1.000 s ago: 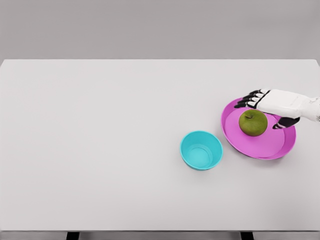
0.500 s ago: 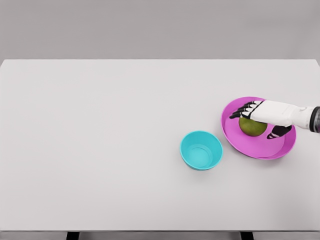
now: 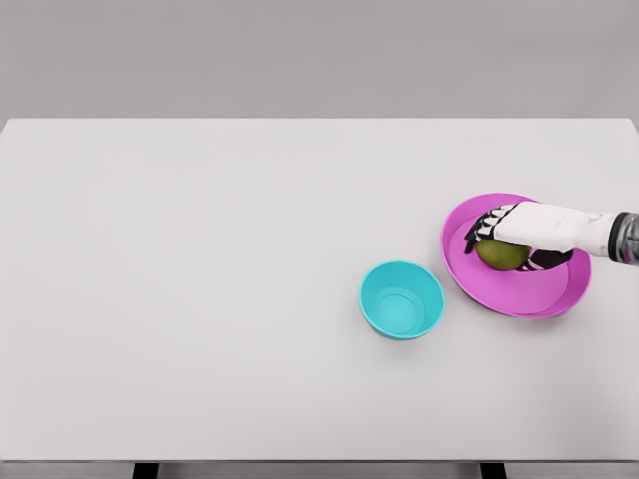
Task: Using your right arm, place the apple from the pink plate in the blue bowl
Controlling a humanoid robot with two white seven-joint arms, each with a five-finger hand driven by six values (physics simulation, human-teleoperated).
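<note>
Right hand [image 3: 519, 232] reaching in from the right edge, forearm nearly level, palm down, laid over the top of the apple [image 3: 501, 254]. White back of the hand facing up, wrist toward the right, dark fingers [image 3: 480, 227] pointing left.

One hand in view. One apple, green. One pink plate [image 3: 519, 294]. One blue bowl [image 3: 401, 299]. One white table [image 3: 220, 279] carrying it all.

Fingers curled down over the far and left side of the apple, dark thumb [image 3: 552, 260] wrapping the near right side, so the fruit sits between thumb and fingers. Fingers close together, bent, apparently pressed on the skin; too small to tell how firm the contact is. Only the lower front of the apple showing beneath the palm.

Apple on the pink plate, in its upper middle part; cannot tell whether lifted clear of the plate or resting on it. Plate near the right end of the table. Blue bowl to the left of the plate and slightly nearer, close beside its rim but apart from it, upright, open side up.
</note>
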